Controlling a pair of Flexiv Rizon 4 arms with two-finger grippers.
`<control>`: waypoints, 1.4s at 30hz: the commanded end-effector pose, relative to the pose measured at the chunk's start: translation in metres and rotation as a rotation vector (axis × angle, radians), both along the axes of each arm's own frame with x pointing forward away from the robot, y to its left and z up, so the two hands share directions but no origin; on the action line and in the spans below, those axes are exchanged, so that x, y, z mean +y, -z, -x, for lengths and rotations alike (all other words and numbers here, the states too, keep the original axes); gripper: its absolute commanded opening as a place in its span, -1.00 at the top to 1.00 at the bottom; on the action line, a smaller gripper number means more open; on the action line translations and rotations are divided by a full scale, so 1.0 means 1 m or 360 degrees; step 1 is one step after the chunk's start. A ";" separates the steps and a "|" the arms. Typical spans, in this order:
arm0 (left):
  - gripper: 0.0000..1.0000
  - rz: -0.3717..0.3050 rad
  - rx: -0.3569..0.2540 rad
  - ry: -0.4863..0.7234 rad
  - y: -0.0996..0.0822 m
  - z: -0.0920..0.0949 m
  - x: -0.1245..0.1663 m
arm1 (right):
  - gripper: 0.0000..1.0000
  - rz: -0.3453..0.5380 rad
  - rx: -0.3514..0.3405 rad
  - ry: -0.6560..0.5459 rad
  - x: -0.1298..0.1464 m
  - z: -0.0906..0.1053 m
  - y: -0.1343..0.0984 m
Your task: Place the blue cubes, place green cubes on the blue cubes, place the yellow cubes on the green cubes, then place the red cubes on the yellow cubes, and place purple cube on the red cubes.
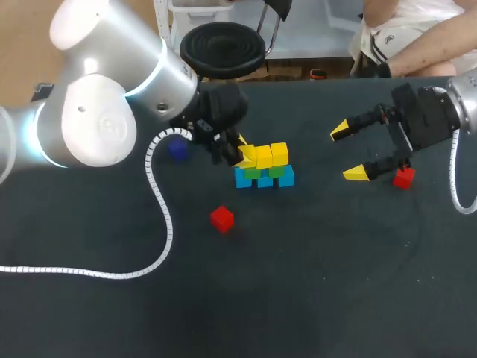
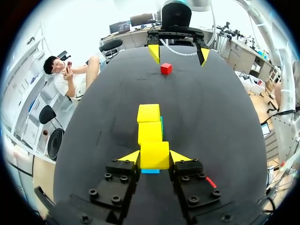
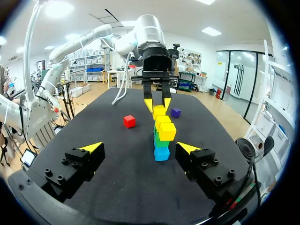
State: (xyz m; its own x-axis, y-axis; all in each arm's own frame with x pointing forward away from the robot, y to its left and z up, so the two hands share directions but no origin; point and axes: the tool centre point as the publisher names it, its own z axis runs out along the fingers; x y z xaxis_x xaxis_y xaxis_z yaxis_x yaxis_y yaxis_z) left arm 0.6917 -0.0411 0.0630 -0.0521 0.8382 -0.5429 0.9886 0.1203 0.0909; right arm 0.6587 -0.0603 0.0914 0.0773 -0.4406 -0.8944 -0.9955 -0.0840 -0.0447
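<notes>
Yellow cube (image 2: 154,152) sits pinched in the left end effector (image 2: 154,157), atop the green cubes (image 1: 257,173) and flush with the other yellow cubes (image 2: 150,132). Open gently and lift straight up, no nudging. The right end effector (image 1: 349,153) hangs spread, a red cube (image 1: 403,177) just beside it.

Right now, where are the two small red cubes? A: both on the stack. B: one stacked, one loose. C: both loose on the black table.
C: one small red cube lies apart from the blue-green-yellow cube stack, and the other red cube lies beside the open right hand.
</notes>
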 end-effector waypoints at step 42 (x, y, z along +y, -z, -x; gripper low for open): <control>1.00 -0.0048 0.0017 -0.0020 0.006 -0.013 -0.001 | -1.00 -0.0001 -0.0002 0.0000 0.000 0.000 0.000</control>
State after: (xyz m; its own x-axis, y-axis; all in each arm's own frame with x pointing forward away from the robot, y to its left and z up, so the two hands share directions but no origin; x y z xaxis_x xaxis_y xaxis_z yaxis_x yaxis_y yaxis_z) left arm 0.7027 -0.0414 0.0564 -0.0659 0.8500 -0.5227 0.9879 0.1292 0.0857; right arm 0.6587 -0.0603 0.0914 0.0773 -0.4405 -0.8944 -0.9955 -0.0840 -0.0447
